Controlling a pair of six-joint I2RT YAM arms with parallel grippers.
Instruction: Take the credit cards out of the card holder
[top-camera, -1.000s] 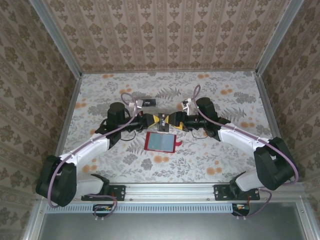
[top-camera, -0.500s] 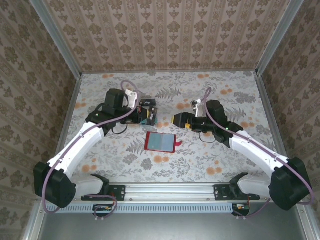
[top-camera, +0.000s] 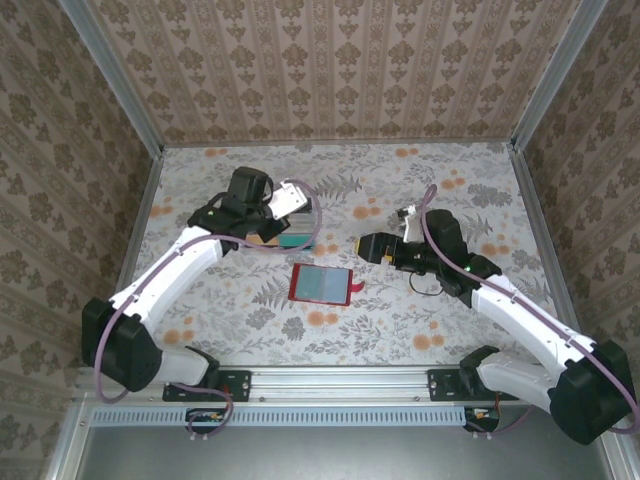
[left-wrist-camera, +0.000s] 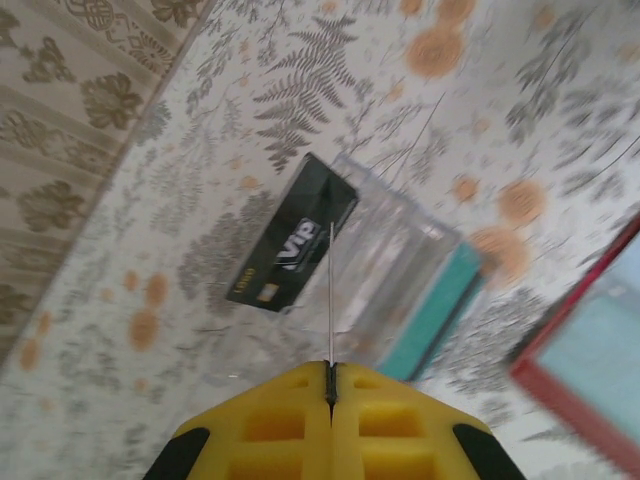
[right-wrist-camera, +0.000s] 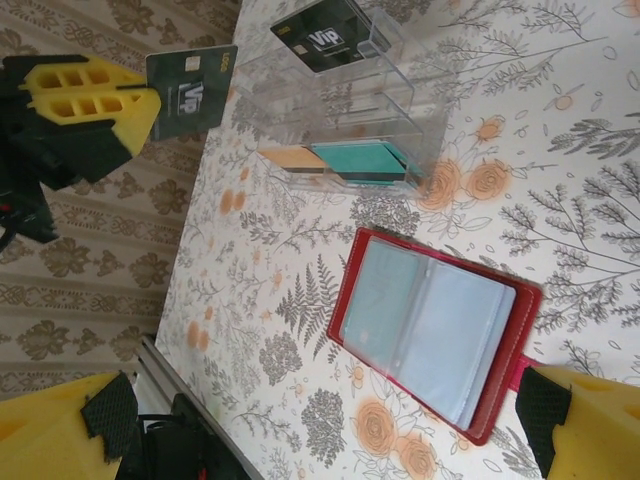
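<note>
The card holder (top-camera: 322, 285) lies open in the middle of the table, a red wallet (right-wrist-camera: 430, 325) with greyish and light-blue sleeves facing up. My left gripper (left-wrist-camera: 330, 375) is shut on a dark credit card (right-wrist-camera: 190, 90), which shows edge-on in the left wrist view, above a clear plastic tray (left-wrist-camera: 400, 250). Another black card (left-wrist-camera: 290, 245) with pale print lies in that tray. My right gripper (top-camera: 368, 246) stands open just right of the wallet, with nothing between its fingers (right-wrist-camera: 590, 420).
The clear tray (right-wrist-camera: 340, 100) at the back left also holds a teal card (right-wrist-camera: 365, 160) and a tan one (right-wrist-camera: 295, 157). Patterned walls close in the table on three sides. A metal rail runs along the near edge.
The grippers met above the wallet a second ago. My left arm has since swung back left over the clear tray with the card. My right gripper opened wide and drew off to the right.
</note>
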